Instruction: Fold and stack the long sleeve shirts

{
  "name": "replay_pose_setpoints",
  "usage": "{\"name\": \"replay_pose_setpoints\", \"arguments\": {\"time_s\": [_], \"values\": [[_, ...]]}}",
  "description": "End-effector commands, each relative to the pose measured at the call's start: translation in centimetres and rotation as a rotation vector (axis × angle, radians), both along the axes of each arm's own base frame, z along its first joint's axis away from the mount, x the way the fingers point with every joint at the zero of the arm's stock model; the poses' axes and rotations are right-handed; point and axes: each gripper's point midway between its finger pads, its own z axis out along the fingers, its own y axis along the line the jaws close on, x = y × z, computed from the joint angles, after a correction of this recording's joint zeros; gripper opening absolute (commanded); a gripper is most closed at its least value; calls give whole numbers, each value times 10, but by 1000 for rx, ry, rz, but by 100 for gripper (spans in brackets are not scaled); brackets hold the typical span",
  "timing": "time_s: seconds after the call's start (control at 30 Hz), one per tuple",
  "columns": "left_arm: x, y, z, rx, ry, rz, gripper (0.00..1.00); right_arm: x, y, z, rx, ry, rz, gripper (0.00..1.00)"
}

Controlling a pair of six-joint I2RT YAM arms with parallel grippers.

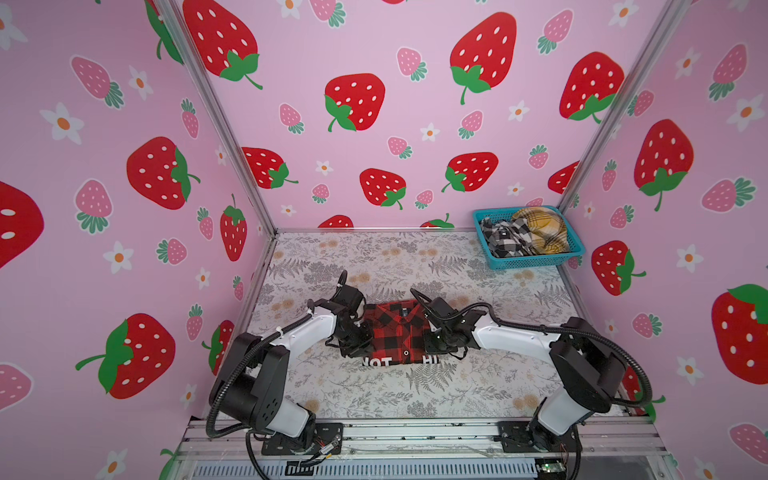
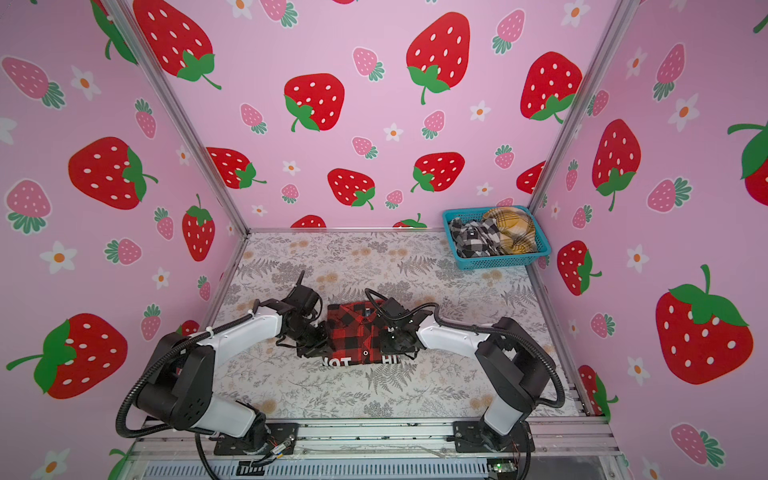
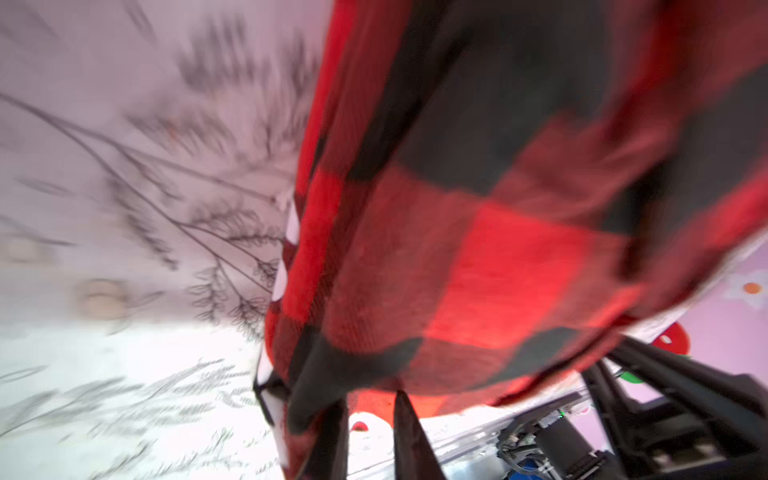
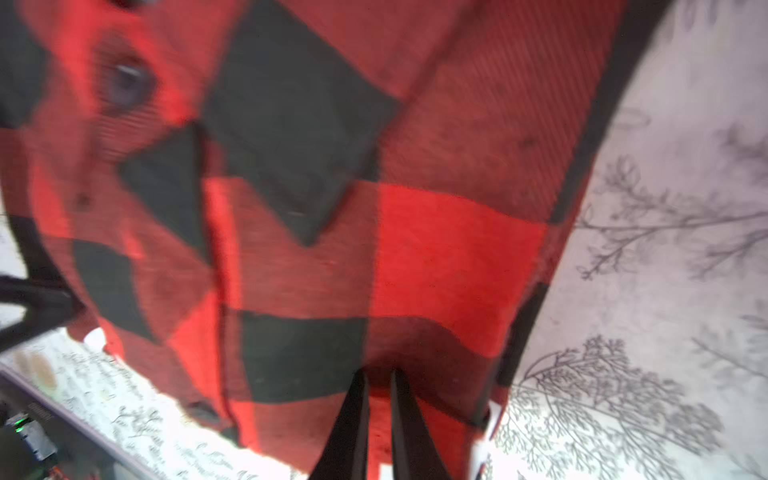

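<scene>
One shirt (image 1: 395, 328) (red-and-black) lies between left hand (image 3: 370, 401) and right hand (image 4: 379, 374)

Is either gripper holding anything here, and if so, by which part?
Both grip the red-and-black shirt: the left gripper pinches its left side edge, and the right gripper pinches its right side edge.

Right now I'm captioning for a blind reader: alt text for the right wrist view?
A red-and-black check shirt fills most of the frame, its edge pinched in the dark, nearly closed right pincer. Pale floral table cover shows beside it.
</scene>
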Motion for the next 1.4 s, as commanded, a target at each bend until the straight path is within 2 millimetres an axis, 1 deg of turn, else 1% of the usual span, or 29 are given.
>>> {"name": "replay_pose_setpoints", "arguments": {"time_s": [0.0, 0.07, 0.2, 0.3, 0.37, 0.5, 0.57, 0.67, 0.73, 0.83, 0.93, 1.0, 1.13, 1.27, 1.37], "values": [[37, 8, 31, 12, -67, 14, 19, 16, 4, 31, 4, -54, 0, 17], [50, 5, 24, -17, -36, 24, 13, 24, 6, 31, 10, -44, 3, 17], [69, -3, 9, -85, -6, 51, 10, 45, 8, 31, 45, -34, -6, 16], [83, 1, -1, -87, -8, 79, 9, 64, 7, 30, 73, -32, -15, 16], [91, 4, -8, -97, 3, 96, 9, 75, 6, 23, 78, -16, -12, 16], [99, 10, -24, -107, 34, 125, 7, 94, 8, 11, 99, 9, -6, 16], [101, 14, -31, -108, 45, 140, 7, 102, 9, -1, 103, 30, -8, 16], [105, 23, -32, -97, 39, 156, 7, 113, 10, -10, 107, 49, -12, 14], [105, 27, -33, -92, 41, 160, 7, 116, 13, -10, 114, 51, -10, 14], [109, 28, -30, -92, 27, 141, 7, 117, 14, -3, 119, 44, -7, 14], [115, 25, -23, -133, 5, 140, 9, 116, 9, 9, 104, 19, -7, 16], [120, 24, -14, -172, -17, 155, 11, 113, 3, 19, 98, 2, -12, 18], [124, 22, 11, -203, -86, 153, 17, 100, -4, 36, 114, -13, -17, 23], [112, 17, 32, -239, -122, 135, 23, 86, -9, 44, 119, -39, -31, 28], [93, 19, 41, -231, -139, 116, 27, 73, -10, 48, 127, -72, -42, 30]]}}
